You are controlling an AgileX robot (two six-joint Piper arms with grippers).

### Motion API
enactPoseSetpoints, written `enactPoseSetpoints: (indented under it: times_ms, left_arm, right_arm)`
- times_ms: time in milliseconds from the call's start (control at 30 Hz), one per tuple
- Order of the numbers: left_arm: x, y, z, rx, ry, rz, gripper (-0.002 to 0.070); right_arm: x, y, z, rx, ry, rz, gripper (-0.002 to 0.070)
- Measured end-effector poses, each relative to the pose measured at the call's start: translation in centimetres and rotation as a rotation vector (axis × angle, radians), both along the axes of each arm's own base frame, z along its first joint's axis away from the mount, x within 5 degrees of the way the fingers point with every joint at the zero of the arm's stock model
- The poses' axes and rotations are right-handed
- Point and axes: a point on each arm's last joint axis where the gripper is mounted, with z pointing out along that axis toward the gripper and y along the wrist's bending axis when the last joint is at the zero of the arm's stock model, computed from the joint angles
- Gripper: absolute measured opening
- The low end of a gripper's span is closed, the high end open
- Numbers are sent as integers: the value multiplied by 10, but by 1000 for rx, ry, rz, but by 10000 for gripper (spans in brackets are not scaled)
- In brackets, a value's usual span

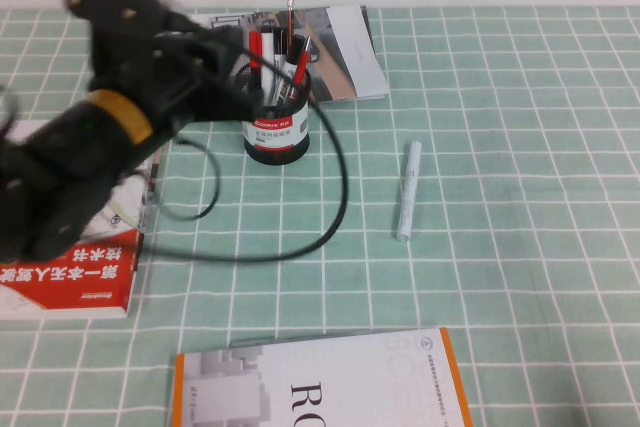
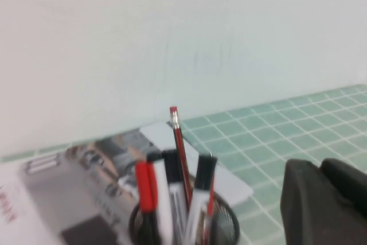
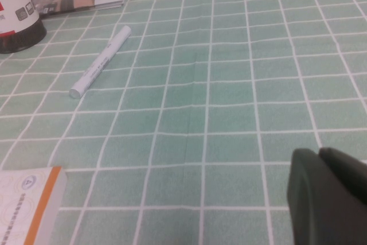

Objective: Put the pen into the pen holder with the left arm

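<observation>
My left arm point(image 1: 100, 147) reaches in from the near left of the worktop and slants up toward the far middle, its yellow-orange ring about halfway along and black cables trailing off it in loops. My left claw point(image 1: 225, 52) is at the far end of that reach, raised above the worktop; in the high view it is a dark, smeared shape and I cannot tell how its fingers stand. In my left wrist view only a black piece of it shows at one corner. My right claw point(image 3: 330, 196) shows only in my right wrist view, as a black block low over the worktop, fingers unreadable.
</observation>
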Motion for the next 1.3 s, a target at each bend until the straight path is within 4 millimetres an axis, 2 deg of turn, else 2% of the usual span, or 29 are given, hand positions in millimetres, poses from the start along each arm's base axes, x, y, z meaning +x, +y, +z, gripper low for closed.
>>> enactPoseSetpoints:
  times_ms: [167, 333, 500, 667, 833, 1033, 1300]
  left_arm:
    - [-47, 25, 18, 24, 34, 35, 0]
    - [-88, 46, 14, 21, 71, 57, 0]
    - [-120, 61, -2, -66, 142, 72, -1]
    - [-132, 67, -28, -42, 227, 85, -1]
    - [-135, 70, -39, 0, 302, 113, -1]
    - [-145, 75, -28, 4, 233, 103, -2]
    - [-179, 98, -9, 87, 66, 144, -3]
  right_arm:
    - [0, 0, 0, 0, 0, 0, -20]
    - [0, 0, 0, 0, 0, 0, -20]
    - [0, 0, 0, 0, 0, 0, -20]
    - [0, 0, 0, 0, 0, 0, -20]
    - [0, 0, 0, 0, 0, 0, -20]
    - [0, 0, 0, 0, 0, 0, -20]
    - [0, 0, 0, 0, 0, 0, -20]
